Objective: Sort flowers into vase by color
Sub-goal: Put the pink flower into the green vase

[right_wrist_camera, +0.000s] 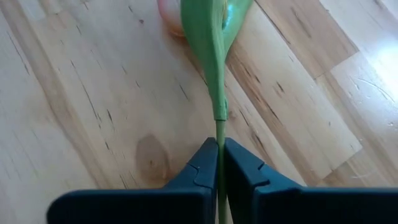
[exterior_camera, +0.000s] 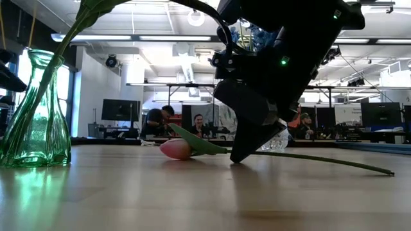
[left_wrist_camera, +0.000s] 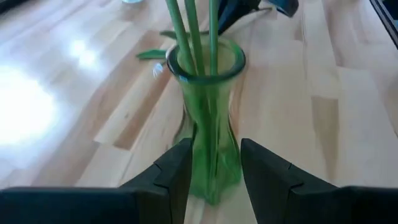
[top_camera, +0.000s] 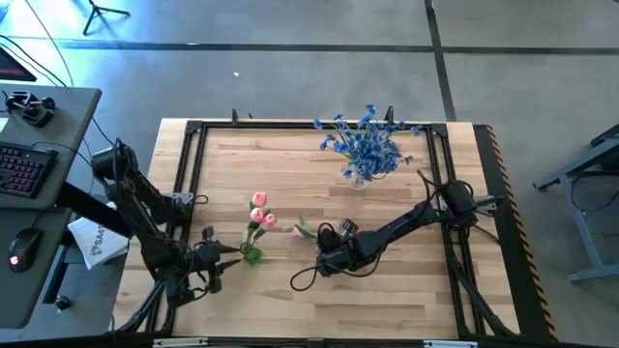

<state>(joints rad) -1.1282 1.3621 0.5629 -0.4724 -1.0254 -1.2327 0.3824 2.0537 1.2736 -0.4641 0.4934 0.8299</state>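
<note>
Holding pink tulips (top_camera: 259,210), green vase (left_wrist_camera: 207,124); blue sprays (top_camera: 366,143) in clear vase (top_camera: 358,180)

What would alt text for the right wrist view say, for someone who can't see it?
The right gripper is shut on the thin green stem of a pink tulip lying on the wooden table. The stem runs away from the fingers to a broad green leaf, with the pink bud mostly hidden behind it.

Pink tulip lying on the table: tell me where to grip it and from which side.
Grip the thin bare stem below the leaf, from above: the pink tulip lies flat, and the right gripper has already shut on that stem.
</note>
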